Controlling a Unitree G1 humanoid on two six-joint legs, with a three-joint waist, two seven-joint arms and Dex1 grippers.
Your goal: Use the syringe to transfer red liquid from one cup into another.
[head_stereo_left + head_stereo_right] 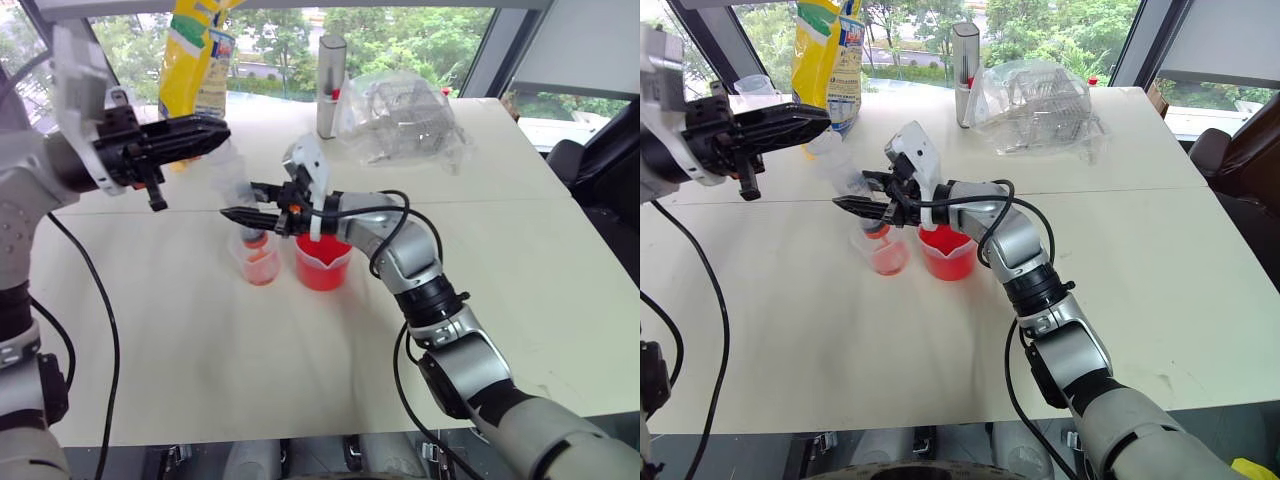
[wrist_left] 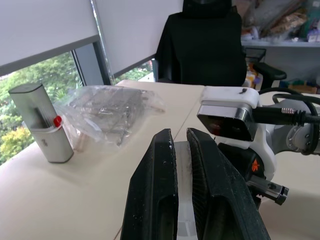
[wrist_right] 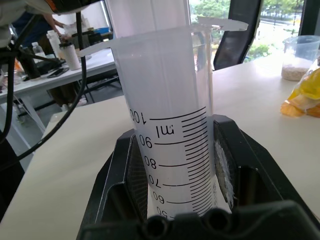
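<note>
The syringe point(image 1: 232, 178) leans over the table, its thick clear barrel point(image 3: 170, 125) marked with a scale. My right gripper point(image 1: 230, 213) is shut on the barrel from the side. Higher up, my left gripper point(image 1: 216, 134) is shut on the syringe's plunger end point(image 2: 182, 165). The syringe's orange-red tip dips into the small clear cup point(image 1: 260, 264), which holds a little red liquid. Right beside it stands the spouted beaker point(image 1: 322, 262), bright with red liquid point(image 1: 948, 262).
A tall silver cylinder point(image 1: 330, 85) and a crumpled clear plastic bag point(image 1: 400, 115) sit at the table's far side. A yellow packet point(image 1: 190, 60) stands at the far left, with a cup of whitish granules point(image 3: 299, 57) near it. A black chair point(image 1: 600, 170) is off the table's right edge.
</note>
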